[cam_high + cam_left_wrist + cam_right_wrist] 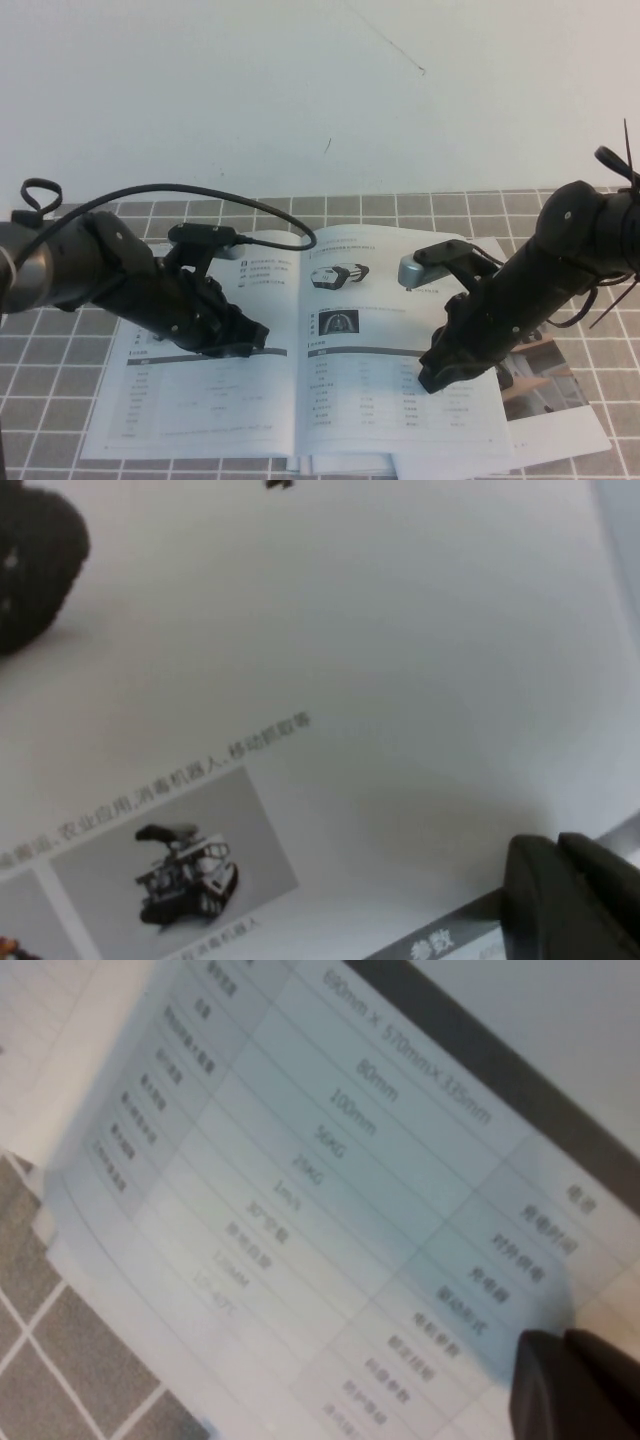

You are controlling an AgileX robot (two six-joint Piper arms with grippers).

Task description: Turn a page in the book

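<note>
1. The book lies open on the grey-tiled table.
2. Left gripper rests on the book's left-hand leaf; whether it's apart, I can't tell.
3. Right gripper presses on the page, right of the spine; grip unclear.

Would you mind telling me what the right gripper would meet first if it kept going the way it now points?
Probably the book's right-hand page: the right gripper points down at its spec table, seemingly already at the paper.
</note>
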